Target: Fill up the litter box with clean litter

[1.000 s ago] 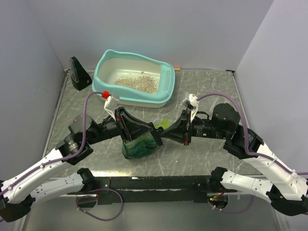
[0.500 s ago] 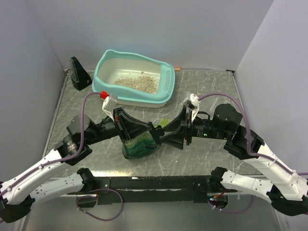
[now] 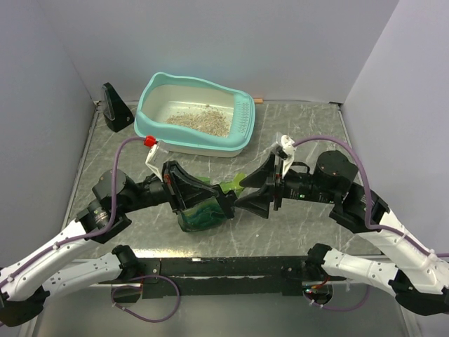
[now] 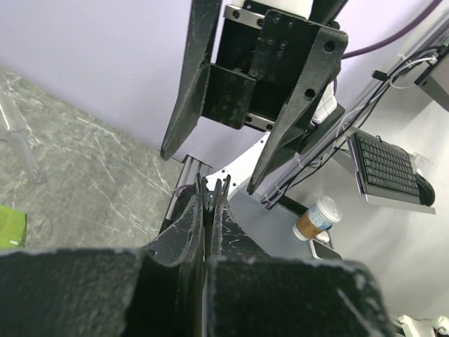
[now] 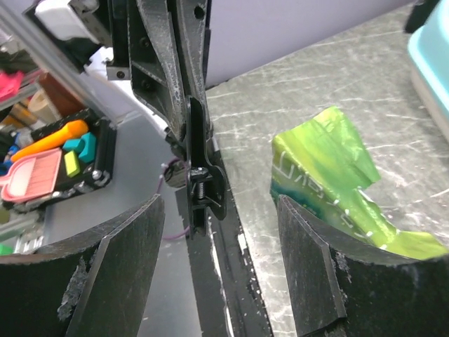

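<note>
The litter box, turquoise-rimmed and cream inside, stands at the back with a patch of tan clean litter on its floor. A green printed pouch lies on the table in front of it. Over the pouch's right end my left gripper is shut on a small black spring clip. My right gripper faces it tip to tip, jaws open on either side of the clip without touching it.
A black stand sits at the back left corner beside the litter box. Grey walls close in the left, back and right sides. The marbled table top shows bare at the right.
My right gripper has opened and let go of the black clip. My left gripper has closed on it and drawn back slightly to the left.
</note>
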Controlling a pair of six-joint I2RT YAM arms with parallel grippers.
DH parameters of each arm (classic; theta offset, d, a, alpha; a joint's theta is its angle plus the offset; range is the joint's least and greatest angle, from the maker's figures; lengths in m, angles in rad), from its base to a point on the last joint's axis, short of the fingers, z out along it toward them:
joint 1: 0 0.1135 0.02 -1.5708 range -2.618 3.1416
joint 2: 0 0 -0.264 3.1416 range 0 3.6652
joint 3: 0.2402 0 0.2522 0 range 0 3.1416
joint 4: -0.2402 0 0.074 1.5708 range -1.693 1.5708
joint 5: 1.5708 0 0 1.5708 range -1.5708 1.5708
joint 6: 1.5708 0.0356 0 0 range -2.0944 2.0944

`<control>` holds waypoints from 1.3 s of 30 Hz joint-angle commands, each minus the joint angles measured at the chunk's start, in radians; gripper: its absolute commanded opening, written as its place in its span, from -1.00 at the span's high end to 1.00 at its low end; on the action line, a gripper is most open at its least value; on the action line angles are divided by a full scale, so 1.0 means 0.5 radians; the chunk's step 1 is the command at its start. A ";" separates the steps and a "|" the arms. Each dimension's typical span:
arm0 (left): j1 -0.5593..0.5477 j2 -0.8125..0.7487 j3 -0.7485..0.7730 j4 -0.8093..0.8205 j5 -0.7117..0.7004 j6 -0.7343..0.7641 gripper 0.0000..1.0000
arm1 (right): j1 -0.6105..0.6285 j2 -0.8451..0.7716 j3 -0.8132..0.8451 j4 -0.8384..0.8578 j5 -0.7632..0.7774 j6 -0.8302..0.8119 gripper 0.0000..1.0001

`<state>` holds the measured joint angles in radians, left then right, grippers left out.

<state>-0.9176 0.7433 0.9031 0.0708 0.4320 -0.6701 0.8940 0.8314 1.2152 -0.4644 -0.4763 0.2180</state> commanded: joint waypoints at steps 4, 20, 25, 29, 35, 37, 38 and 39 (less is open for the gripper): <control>-0.002 -0.017 0.025 0.119 0.099 -0.007 0.97 | -0.002 0.092 0.030 0.168 -0.272 0.030 -0.43; -0.005 -0.084 0.031 0.150 0.087 0.030 0.06 | 0.001 0.120 -0.065 0.334 -0.398 0.159 1.00; -0.005 -0.127 0.111 -0.135 -0.063 0.205 -0.18 | -0.005 0.080 -0.004 0.248 -0.217 0.110 1.00; -0.002 -0.146 0.120 -0.493 -0.265 0.419 -0.22 | -0.015 0.067 0.104 -0.006 -0.014 -0.034 1.00; -0.005 -0.088 0.072 -0.786 -0.612 0.677 -0.22 | -0.143 0.070 0.208 -0.249 0.234 -0.292 1.00; -0.005 -0.066 0.038 -0.835 -0.716 0.754 -0.22 | -0.211 0.077 0.202 -0.261 0.253 -0.347 1.00; -0.005 -0.045 -0.002 -0.841 -0.747 0.778 -0.22 | -0.263 0.068 0.187 -0.258 0.214 -0.344 1.00; -0.002 -0.033 -0.018 -0.844 -0.787 0.800 -0.22 | -0.382 0.061 0.150 -0.234 0.152 -0.332 1.00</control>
<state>-0.9176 0.7040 0.9237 -0.2848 0.1638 -0.3740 0.8062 0.8749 1.2781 -0.5533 -0.4110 0.1127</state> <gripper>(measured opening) 0.611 0.096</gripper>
